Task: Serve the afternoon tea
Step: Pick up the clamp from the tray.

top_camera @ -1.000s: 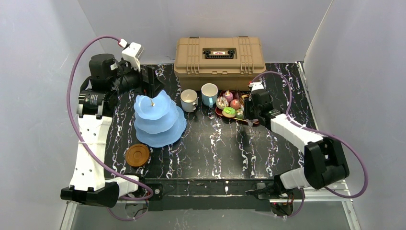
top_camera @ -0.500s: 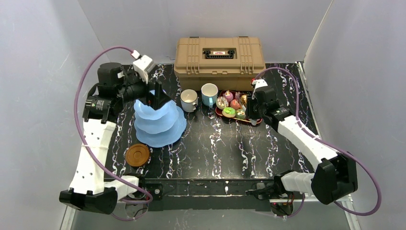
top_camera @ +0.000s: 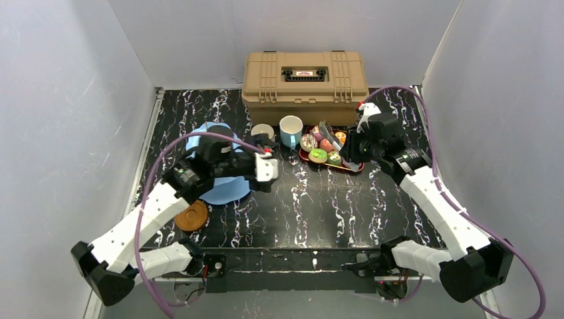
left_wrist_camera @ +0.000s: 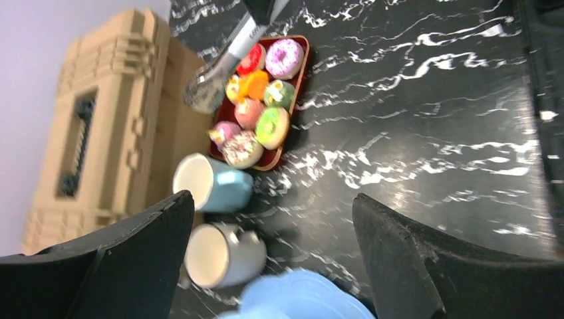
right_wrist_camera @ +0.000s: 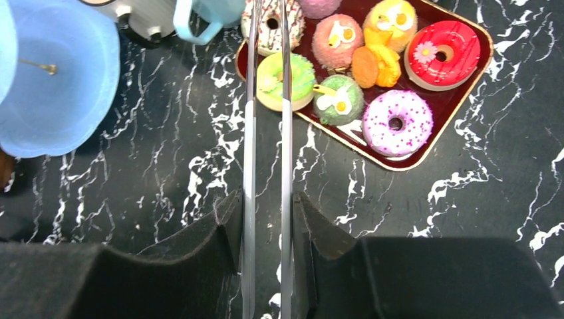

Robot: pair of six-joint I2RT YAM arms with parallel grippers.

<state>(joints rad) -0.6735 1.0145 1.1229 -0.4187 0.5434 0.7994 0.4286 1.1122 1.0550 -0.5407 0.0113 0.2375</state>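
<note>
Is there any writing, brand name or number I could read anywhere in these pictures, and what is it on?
Small red-and-white label by the handle on top of the tan toolbox: too small and blurred to read in either view that shows it.
Nothing else in view carries any visible words, numbers or signs.

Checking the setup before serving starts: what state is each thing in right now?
Toolbox: lid shut.
Tray: full of donuts and cakes.
Tongs: clamped in right claw, tips over the tray.
White mug: upright, empty.
Blue mug: upright, empty.
Cake stand: upright, top tier bare.
Saucer: bare.
Left claw: open, empty.
Right claw: shut on tongs.
</note>
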